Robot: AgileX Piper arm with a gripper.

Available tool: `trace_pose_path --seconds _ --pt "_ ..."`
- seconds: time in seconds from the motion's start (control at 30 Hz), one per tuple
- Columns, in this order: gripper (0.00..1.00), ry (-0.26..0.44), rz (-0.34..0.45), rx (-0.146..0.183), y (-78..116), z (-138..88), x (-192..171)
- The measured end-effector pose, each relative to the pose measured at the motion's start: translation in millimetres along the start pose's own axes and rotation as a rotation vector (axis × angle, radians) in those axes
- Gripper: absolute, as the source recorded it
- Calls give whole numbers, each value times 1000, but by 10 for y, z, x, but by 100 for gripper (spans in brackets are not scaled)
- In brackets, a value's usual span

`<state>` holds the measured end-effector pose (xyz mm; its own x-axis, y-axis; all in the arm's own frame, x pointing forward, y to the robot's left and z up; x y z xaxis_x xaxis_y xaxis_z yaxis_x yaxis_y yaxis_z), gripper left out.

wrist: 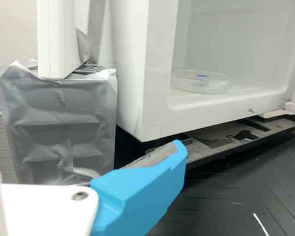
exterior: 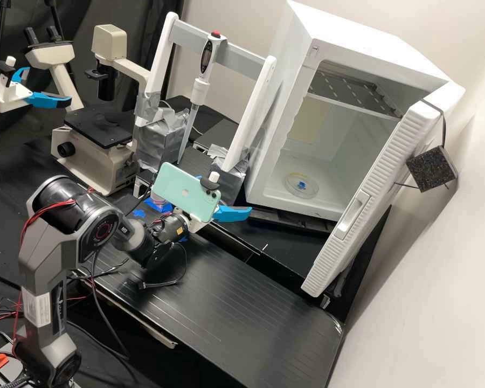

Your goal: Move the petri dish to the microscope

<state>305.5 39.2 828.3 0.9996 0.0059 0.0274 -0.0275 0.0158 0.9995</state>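
Observation:
The gripper (exterior: 226, 193) is beside the lower front corner of the white incubator, its blue fingers spread, with nothing seen between them; one finger is largely behind the phone on the wrist. In the wrist view the gripper (wrist: 140, 189) shows one blue finger with a grey pad, short of the incubator. A clear round petri dish (exterior: 309, 189) with a blue mark lies flat on the incubator's floor, apart from the gripper; in the wrist view the petri dish (wrist: 199, 86) sits just inside the opening. The beige microscope (exterior: 111, 161) with its black stage (exterior: 99, 127) stands at the back left.
The incubator door (exterior: 361, 205) hangs open on the right. A white frame (exterior: 250, 116) holding a pipette (exterior: 200, 89) stands between microscope and incubator, on foil-wrapped blocks (wrist: 59, 123). A wire shelf (exterior: 355, 91) is above the dish. Another arm's gripper (exterior: 43, 97) is at far left.

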Motion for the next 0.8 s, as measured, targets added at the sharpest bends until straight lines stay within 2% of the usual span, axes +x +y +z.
trace_pose_path --seconds 0.3,0.47,0.63,0.8 --pt "100 2 2 0 2 -2 0" --pt "100 24 30 -11 67 128 -93" --pt "100 37 100 24 282 371 -233" --pt "100 24 194 73 603 613 -325"
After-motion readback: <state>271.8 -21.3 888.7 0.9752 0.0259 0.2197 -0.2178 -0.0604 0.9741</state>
